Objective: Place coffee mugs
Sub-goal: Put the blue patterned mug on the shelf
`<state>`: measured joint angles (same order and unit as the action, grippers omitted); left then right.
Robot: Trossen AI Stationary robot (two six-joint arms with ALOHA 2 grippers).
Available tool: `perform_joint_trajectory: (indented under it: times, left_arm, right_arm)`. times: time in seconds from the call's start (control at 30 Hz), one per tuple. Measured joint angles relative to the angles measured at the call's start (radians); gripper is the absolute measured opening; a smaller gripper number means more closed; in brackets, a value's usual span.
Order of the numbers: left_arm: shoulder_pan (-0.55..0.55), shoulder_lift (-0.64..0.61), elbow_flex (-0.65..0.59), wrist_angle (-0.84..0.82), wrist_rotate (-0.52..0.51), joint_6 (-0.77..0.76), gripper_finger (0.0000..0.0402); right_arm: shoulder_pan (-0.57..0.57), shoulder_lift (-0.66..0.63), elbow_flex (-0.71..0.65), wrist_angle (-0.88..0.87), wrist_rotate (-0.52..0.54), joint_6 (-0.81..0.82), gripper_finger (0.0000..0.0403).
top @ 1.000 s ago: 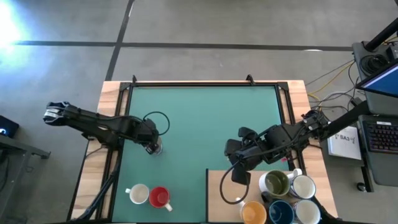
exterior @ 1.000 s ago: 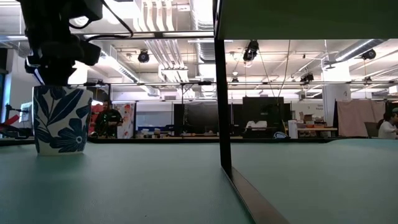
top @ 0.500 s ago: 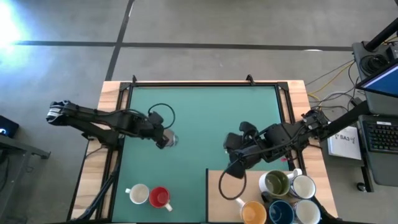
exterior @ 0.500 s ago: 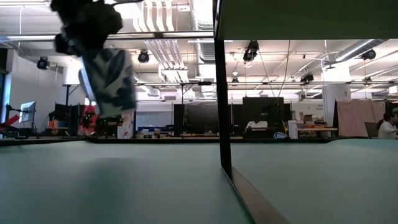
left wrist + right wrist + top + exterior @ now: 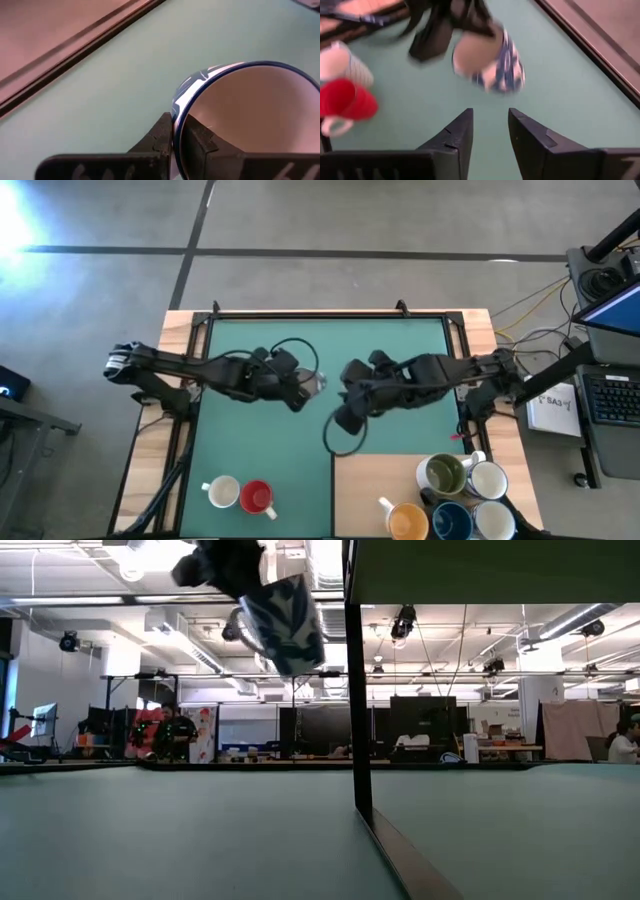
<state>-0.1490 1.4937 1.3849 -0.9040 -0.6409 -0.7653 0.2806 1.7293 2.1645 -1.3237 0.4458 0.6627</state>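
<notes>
Left wrist view: the left end effector (image 5: 174,145) is clamped on the rim of a white mug with a blue leaf pattern (image 5: 240,115), one finger inside the rim and one outside. From above, this end effector (image 5: 300,388) carries the patterned mug (image 5: 314,383) tilted above the middle of the green tabletop (image 5: 400,350), and the level camera shows it well clear of the surface, mouth angled up (image 5: 285,622).

Just beside it, the right end effector (image 5: 345,395) faces the mug with its fingers (image 5: 457,137) parted and holding nothing; the mug hangs just ahead of them (image 5: 495,57).

Near the front-left edge of the tabletop stand a white mug (image 5: 222,492) and a red mug (image 5: 257,497), touching. On the wooden board (image 5: 370,475) at the front right sits a cluster: a white mug with an olive-green inside (image 5: 444,475), another white mug (image 5: 488,481), an orange mug (image 5: 407,522), a dark blue mug (image 5: 451,522) and one more white mug (image 5: 495,522).
</notes>
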Motion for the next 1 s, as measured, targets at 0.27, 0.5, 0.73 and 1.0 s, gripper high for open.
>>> perform_joint_trajectory:
  times: [0.27, 0.5, 0.73, 1.0]
  left_arm:
    - [0.000, 0.033, 0.044, 0.090, -0.022, 0.074, 0.0007]
    - [0.000, 0.032, 0.042, 0.232, -0.010, 0.152, 0.0006]
    - [-0.001, 0.032, 0.042, 0.284, 0.043, 0.186, 0.0006]
    - [-0.004, 0.032, 0.041, 0.343, 0.078, 0.223, 0.0006]
  right_arm:
    - [-0.026, 0.000, -0.047, 0.144, 0.001, -0.001, 0.0143]
    - [-0.030, 0.001, -0.099, 0.192, 0.059, -0.001, 0.0139]
    - [-0.041, 0.001, -0.112, 0.169, 0.115, 0.005, 0.0138]
    - [-0.062, 0.007, -0.122, 0.135, 0.129, 0.008, 0.0126]
